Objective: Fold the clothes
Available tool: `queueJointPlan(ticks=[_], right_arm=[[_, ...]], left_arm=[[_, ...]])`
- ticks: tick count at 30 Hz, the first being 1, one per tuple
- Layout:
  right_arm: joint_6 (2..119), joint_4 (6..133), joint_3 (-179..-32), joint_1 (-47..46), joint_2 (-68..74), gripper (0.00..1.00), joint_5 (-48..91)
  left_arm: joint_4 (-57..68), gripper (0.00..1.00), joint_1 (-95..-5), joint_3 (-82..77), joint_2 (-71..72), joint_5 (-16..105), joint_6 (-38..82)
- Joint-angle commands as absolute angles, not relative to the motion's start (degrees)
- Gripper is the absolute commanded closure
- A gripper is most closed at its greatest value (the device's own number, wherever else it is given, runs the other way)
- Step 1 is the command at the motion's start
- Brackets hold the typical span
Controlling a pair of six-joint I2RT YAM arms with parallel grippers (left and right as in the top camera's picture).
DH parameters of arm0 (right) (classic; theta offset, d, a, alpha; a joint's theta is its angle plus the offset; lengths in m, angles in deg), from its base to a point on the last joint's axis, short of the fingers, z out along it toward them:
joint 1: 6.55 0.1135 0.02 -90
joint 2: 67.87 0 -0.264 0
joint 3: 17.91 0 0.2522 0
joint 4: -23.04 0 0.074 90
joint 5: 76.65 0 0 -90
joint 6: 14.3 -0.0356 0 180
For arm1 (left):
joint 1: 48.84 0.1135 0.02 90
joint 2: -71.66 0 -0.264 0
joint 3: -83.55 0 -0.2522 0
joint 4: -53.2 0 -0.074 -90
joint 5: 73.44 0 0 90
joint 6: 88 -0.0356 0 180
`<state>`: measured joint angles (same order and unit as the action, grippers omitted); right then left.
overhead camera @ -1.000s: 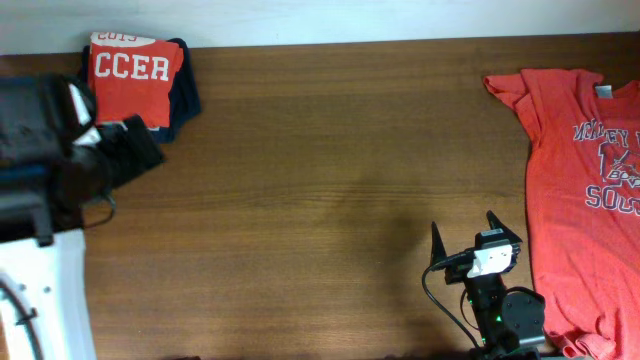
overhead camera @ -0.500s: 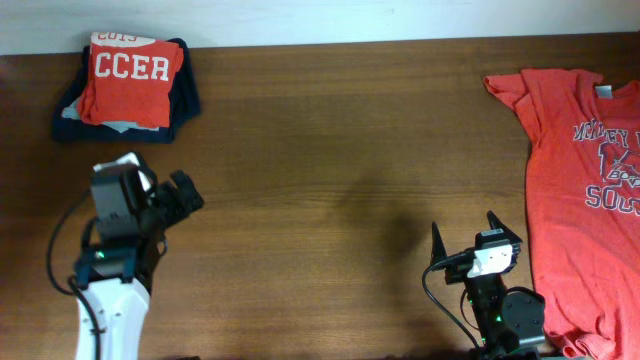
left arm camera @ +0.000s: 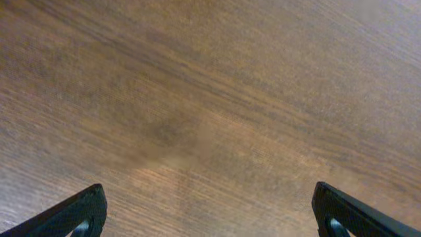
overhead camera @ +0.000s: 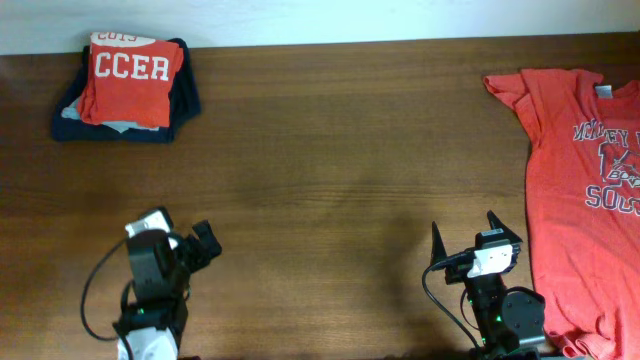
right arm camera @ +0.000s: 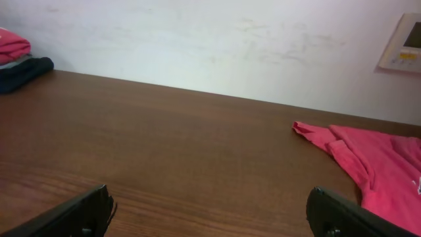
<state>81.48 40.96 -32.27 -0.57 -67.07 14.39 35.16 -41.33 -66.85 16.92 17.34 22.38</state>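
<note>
The left gripper (left arm camera: 210,214) and the right gripper (overhead camera: 467,238) sit near the table's (overhead camera: 330,150) near edge, both spread wide and holding nothing. An unfolded T-shirt (overhead camera: 580,200), orange-red, lies flat at the right edge. A folded T-shirt (overhead camera: 130,80) tops a dark garment (overhead camera: 70,125) at the far left.

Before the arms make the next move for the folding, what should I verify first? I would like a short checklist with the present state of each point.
1. Left gripper open and empty: ok.
2. Right gripper open and empty: ok.
3. Unfolded T-shirt lies spread, print up, at the right side of the table: ok.
4. Whole T-shirt in view: not ok, the overhead picture cuts off its right part.
5. Folded stack in the far left corner, apart from both arms: ok.
6. Bare wood mid-table for folding: ok.
</note>
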Motion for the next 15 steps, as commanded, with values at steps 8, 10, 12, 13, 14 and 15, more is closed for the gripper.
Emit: queueJointPlan(ticks=[8, 10, 12, 13, 14, 15], right_arm=[[81.24, 41.31, -31.99, -1.01, -67.62, 0.01, 13.71], [81.24, 41.31, -31.99, -1.01, -67.62, 0.01, 13.71], [81.24, 41.31, -31.99, -1.01, -67.62, 0.01, 13.71], [81.24, 41.31, -31.99, -1.01, -67.62, 0.01, 13.71], [81.24, 41.31, -31.99, -1.01, -67.62, 0.01, 13.71], [81.24, 41.31, -31.99, -1.01, -67.62, 0.01, 13.71]], left_arm=[[46.4, 0.01, -41.61, -79.84, 25.01, 18.76, 22.14], [47.42, 0.01, -41.61, -81.08, 26.15, 18.95, 22.11], [47.8, 0.01, -41.61, -82.05, 27.63, 18.91, 22.11], [47.27, 0.01, -41.61, -82.18, 28.55, 18.89, 22.09], [47.1, 0.01, -41.61, -82.18, 29.36, 18.78, 22.07], [46.88, 0.01, -41.61, -82.18, 30.39, 18.6, 22.05]])
